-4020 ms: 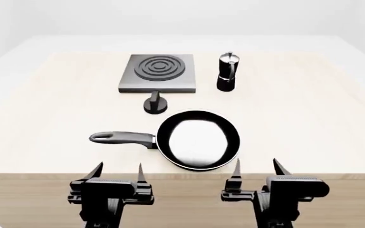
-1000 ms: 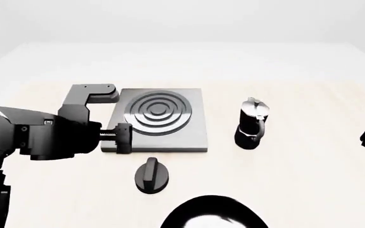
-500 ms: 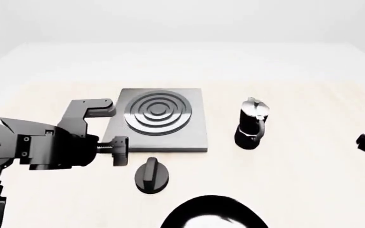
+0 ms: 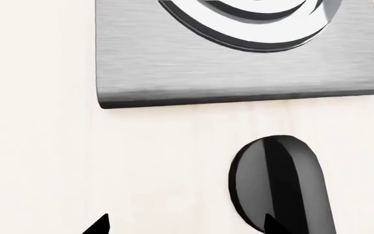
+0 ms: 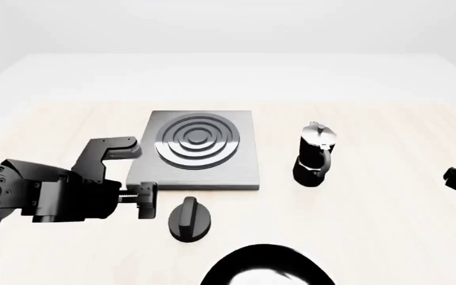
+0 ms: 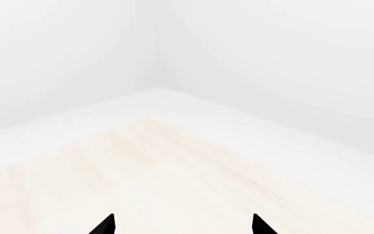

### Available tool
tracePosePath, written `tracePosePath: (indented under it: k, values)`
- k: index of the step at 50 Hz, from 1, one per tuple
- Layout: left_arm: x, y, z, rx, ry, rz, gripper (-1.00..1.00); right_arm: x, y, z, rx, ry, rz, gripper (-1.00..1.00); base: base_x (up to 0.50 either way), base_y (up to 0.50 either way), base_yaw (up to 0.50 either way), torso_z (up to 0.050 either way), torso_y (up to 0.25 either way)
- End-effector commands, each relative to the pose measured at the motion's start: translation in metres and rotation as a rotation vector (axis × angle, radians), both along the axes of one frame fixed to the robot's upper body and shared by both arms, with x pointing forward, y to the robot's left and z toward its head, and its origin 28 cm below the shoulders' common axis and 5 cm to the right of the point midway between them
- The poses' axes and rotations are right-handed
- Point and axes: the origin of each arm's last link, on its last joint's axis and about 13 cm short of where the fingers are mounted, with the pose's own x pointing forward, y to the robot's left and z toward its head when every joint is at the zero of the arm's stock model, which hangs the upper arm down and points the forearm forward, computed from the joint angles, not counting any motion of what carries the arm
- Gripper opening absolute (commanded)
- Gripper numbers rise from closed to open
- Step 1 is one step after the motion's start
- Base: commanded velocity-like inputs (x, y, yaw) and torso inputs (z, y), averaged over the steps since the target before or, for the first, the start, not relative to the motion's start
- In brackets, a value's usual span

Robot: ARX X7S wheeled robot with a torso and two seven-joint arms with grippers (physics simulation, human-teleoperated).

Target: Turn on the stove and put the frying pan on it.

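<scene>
The stove's knob (image 5: 188,219), not yet gripped, lies just beside the left gripper (image 5: 145,200).

The stove (image 5: 196,149) sits mid-table toward the far edge, the knob nearer; its ridge runs near-to-far. The left gripper's jaws stand apart; the right gripper (image 6: 181,224), also apart, is well off. The frying pan (image 5: 263,266) sits at the near edge, nothing visibly in it.

Head view high over stove (image 5: 196,151), left wrist close on it (image 4: 239,53)

Square grey stove (image 5: 198,149) flat on table, black knob (image 5: 188,219) just before it, frying pan (image 5: 263,268) nearer.
</scene>
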Motion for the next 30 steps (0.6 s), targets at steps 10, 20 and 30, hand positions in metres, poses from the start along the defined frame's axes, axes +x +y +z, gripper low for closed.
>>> tracePosePath:
  k: [10, 20, 30]
  values:
    - [0.007, -0.009, -0.020, -0.022, 0.032, -0.069, 1.00, 0.002, 0.002, 0.000, -0.001, 0.002, 0.012, 1.00, 0.00, 0.00, 0.00, 0.000, 0.000]
    - [0.011, -0.013, -0.030, -0.029, 0.051, -0.076, 1.00, 0.001, 0.000, -0.001, 0.005, -0.001, 0.013, 1.00, 0.00, 0.00, 0.00, 0.000, 0.000]
    - [0.014, -0.014, -0.042, -0.030, 0.077, -0.087, 1.00, 0.000, 0.001, 0.000, 0.007, -0.003, 0.013, 1.00, 0.00, 0.00, 0.00, 0.000, 0.000]
